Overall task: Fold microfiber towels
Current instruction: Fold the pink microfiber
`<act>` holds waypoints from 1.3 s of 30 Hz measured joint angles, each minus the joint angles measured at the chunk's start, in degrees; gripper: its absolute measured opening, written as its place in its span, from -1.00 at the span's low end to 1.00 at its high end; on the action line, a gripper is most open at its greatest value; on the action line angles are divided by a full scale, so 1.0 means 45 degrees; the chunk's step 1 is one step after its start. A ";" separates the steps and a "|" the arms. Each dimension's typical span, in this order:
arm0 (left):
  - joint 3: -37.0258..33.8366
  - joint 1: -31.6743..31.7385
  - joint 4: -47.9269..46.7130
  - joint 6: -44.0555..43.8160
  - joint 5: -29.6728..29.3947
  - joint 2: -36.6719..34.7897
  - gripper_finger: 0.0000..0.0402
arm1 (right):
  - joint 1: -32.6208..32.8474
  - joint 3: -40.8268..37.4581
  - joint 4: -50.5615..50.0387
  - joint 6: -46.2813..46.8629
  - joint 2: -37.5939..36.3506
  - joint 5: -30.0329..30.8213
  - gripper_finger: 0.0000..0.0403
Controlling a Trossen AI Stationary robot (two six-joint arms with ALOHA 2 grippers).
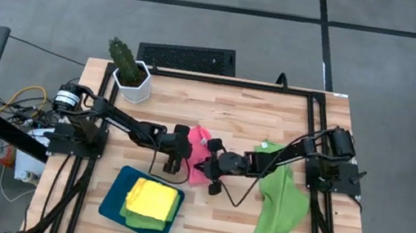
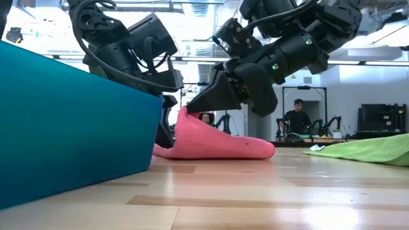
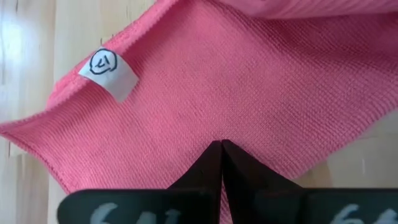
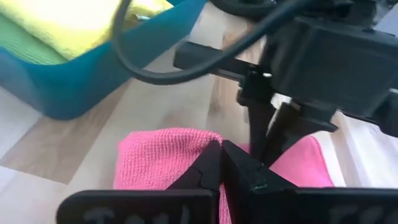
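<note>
Pale wood-plank counter (image 1: 241, 113) on grey floor; potted cactus in white pot (image 1: 128, 71) at back-left corner. Behind, I see lit room, person seated far off (image 2: 297, 115). Pink microfiber towel (image 1: 200, 158) mid-counter, left tool (image 3: 221, 152) and right tool (image 4: 221, 152) both pinching it, fingers pressed together. Loose lime green towel (image 1: 279, 202) lies right. Dark teal rounded tray (image 1: 114, 202) front-left holds folded yellow towel (image 1: 151, 198) over green one, mostly hidden. Low view: tray wall blocks left side.
</note>
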 joint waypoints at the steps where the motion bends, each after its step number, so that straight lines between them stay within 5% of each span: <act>1: 0.0000 0.0000 0.0005 0.0025 0.0000 0.0000 -0.98 | -0.0085 0.0000 0.0001 0.0000 0.0000 -0.0118 -0.84; 6: 0.0000 0.0036 0.0288 0.0266 -0.0005 0.0000 -0.98 | -0.0474 0.0085 0.0201 0.0110 0.0252 -0.1228 -0.84; 24: 0.0000 0.0272 0.0726 0.0373 0.0151 0.0000 -0.98 | -0.0455 0.1705 -0.0991 -0.0588 0.1860 -0.0877 -0.78; 34: 0.0102 0.0272 0.0690 0.0531 -0.1003 -0.0036 -0.98 | -0.0616 0.1700 -0.0077 -0.0859 0.1826 -0.1231 -0.31; 39: 0.0277 0.0282 -0.0119 0.0651 -0.2100 -0.0870 -0.98 | -0.0585 0.1685 -0.1698 -0.0579 0.0806 -0.0108 -0.08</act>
